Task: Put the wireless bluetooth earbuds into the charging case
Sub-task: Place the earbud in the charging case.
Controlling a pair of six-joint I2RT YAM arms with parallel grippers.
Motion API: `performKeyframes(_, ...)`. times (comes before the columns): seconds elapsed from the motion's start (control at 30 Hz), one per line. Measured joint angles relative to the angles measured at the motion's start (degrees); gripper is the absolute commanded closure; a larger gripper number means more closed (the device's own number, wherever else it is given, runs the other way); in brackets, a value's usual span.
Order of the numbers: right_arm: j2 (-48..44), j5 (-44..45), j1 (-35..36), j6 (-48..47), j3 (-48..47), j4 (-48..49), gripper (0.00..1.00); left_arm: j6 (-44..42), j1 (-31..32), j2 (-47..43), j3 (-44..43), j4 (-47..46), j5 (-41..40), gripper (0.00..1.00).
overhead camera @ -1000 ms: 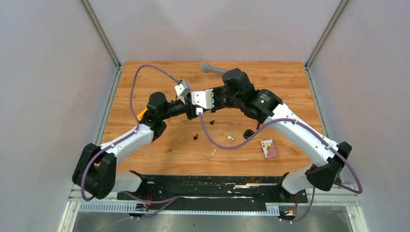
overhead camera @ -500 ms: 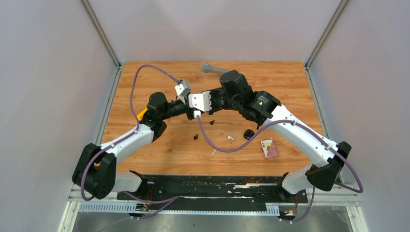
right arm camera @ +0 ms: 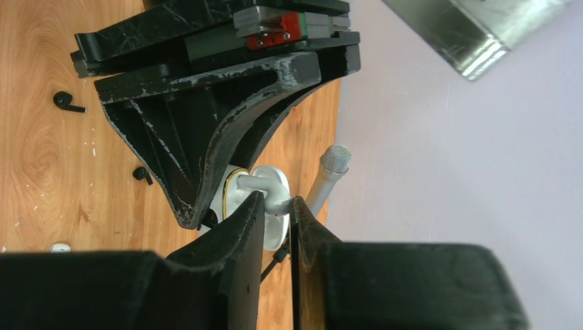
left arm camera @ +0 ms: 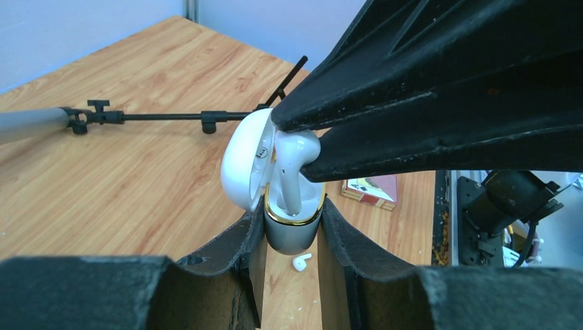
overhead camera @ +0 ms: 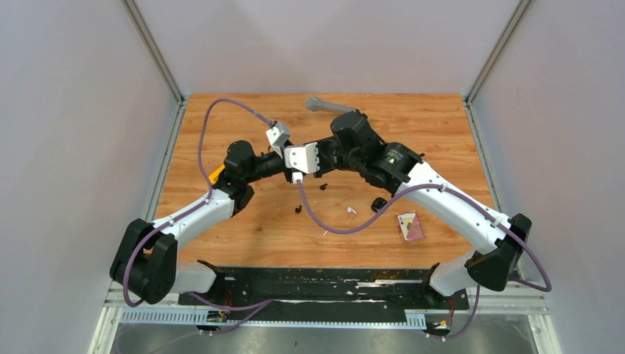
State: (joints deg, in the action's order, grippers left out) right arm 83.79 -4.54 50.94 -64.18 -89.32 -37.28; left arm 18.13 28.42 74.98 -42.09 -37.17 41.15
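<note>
In the left wrist view my left gripper [left arm camera: 292,214] is shut on the grey base of the charging case [left arm camera: 292,234], whose white lid [left arm camera: 244,165] stands open. My right gripper [right arm camera: 275,206] is shut on the head of a white earbud [left arm camera: 297,161]; its stem reaches down into the gold-rimmed case opening. Another white earbud [overhead camera: 351,211] lies on the table, with two black earbuds [overhead camera: 298,209] [overhead camera: 323,185] near it. From above, the wrist cameras hide the case.
A grey microphone [overhead camera: 324,105] on a thin black stand lies at the far edge. A small black object [overhead camera: 379,203] and a red card box [overhead camera: 410,225] sit right of centre. A thin white sliver [overhead camera: 325,231] lies nearer the arm bases.
My right gripper has moved a little left and nearer with the white earbud, closing on the case. The left arm has kept still.
</note>
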Motion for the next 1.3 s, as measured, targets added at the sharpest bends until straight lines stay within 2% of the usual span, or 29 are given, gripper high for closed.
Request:
performKeyframes(0.77, 0.2, 1.73, 0.37, -0.9, 2.03, 1.29, 0.96, 1.05, 0.0, -0.31, 0.0, 0.07, -1.64, 1.0)
performKeyframes(0.87, 0.2, 1.75, 0.39, -0.94, 2.21, 1.31, 0.89, 1.05, 0.0, -0.31, 0.0, 0.07, -1.79, 1.0)
performKeyframes(1.07, 0.2, 1.38, 0.52, -1.11, 2.29, 1.25, 0.67, 0.76, 0.0, -0.31, 0.0, 0.11, -1.51, 1.0)
performKeyframes(1.3, 0.35, 0.0, 0.37, 0.63, -0.68, -1.97, 0.56, -0.66, 0.04, -0.31, 0.02, 0.46, -0.5, 1.0)
